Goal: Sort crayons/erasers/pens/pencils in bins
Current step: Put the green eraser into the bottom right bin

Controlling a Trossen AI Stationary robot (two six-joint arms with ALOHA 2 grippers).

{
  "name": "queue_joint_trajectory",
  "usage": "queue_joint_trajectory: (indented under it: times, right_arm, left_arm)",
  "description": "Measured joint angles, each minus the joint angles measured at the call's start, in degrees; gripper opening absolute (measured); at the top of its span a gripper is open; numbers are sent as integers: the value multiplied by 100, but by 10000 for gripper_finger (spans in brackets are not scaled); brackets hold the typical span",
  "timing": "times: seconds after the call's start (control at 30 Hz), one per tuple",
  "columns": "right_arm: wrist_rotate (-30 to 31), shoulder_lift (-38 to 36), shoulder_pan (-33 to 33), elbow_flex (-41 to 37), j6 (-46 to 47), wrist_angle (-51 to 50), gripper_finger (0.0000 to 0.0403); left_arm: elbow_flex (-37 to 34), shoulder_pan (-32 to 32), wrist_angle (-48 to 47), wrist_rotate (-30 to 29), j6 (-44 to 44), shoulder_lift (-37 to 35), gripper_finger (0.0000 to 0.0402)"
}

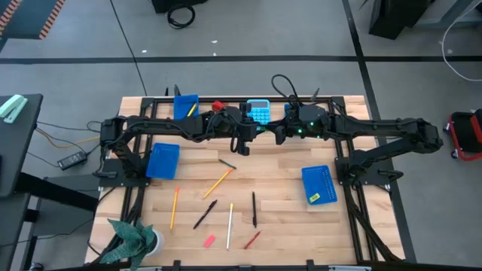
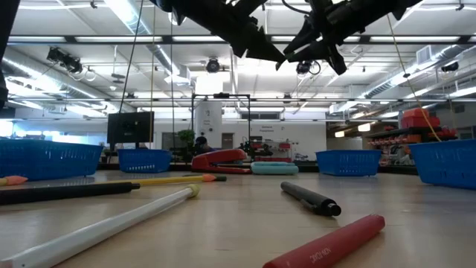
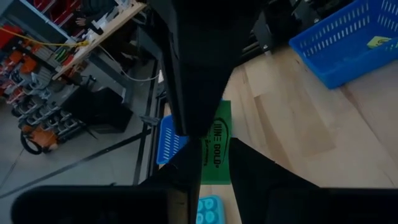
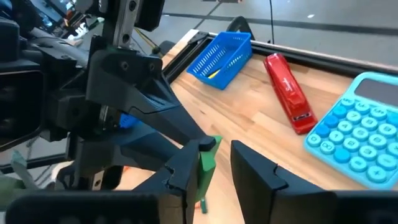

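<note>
Green eraser (image 3: 215,148) pinched between the left gripper's (image 1: 242,144) fingers (image 3: 186,68), and the right gripper's (image 1: 277,135) fingers (image 4: 186,167) are still open around its other end, so only the left holds it in mid-air above the table (image 1: 286,226), at twelve o'clock of centre. Both arms stretch in level from the sides, wrists meeting just below the calculator (image 1: 259,111) and stapler (image 1: 218,106). The eraser's long axis runs fingertip to fingertip. Pencils (image 1: 217,183) and pens (image 1: 254,208) lie at six o'clock, pointing every way.

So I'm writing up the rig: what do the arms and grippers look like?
Two black jointed arms. The right arm carries a small green light and a looped black cable. Each gripper, left and right, has two flat, angular black fingers.
</note>
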Motion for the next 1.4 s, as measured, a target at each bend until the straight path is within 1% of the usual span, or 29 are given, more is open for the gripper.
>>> queue_joint_trajectory:
  times: [0.17,0.33,0.47,0.77,0.87,1.0,1.03,1.07,1.13,1.2,1.3,1.37,1.4]
  right_arm:
    - [-206,-4,0,2,176,-39,91]
    - [-253,-7,0,4,190,-63,91]
    - [-343,-4,0,4,210,-104,91]
    - [-184,-5,37,4,169,-101,86]
    - [-186,-7,39,4,135,-98,70]
    - [-190,-22,37,13,-47,-129,30]
    - [-190,-24,35,21,-115,-197,25]
    - [-188,-30,35,28,-159,-315,25]
    - [-176,-58,37,-7,-187,-939,25]
    - [-130,-38,37,-23,-142,-1354,25]
    - [-99,-158,49,0,55,-2134,25]
    - [-211,-194,123,-2,340,-2753,25]
    - [-378,-245,185,-2,525,-3021,25]
  left_arm:
    - [0,4,79,-4,0,1,79]
    - [-2,7,118,-11,116,1,84]
    - [-2,57,189,-2,138,1,79]
    - [-2,98,230,-4,107,1,83]
    - [-2,98,231,-11,48,1,82]
    - [-2,146,293,2,-169,1,82]
    - [-2,164,306,45,-241,5,84]
    - [-2,186,319,147,-319,12,88]
    - [0,241,519,395,-553,7,99]
    - [17,307,645,658,-703,-28,114]
    - [9,398,555,879,-752,-9,138]
    - [7,503,530,1002,-887,-6,153]
    - [4,564,528,1088,-1076,-8,159]
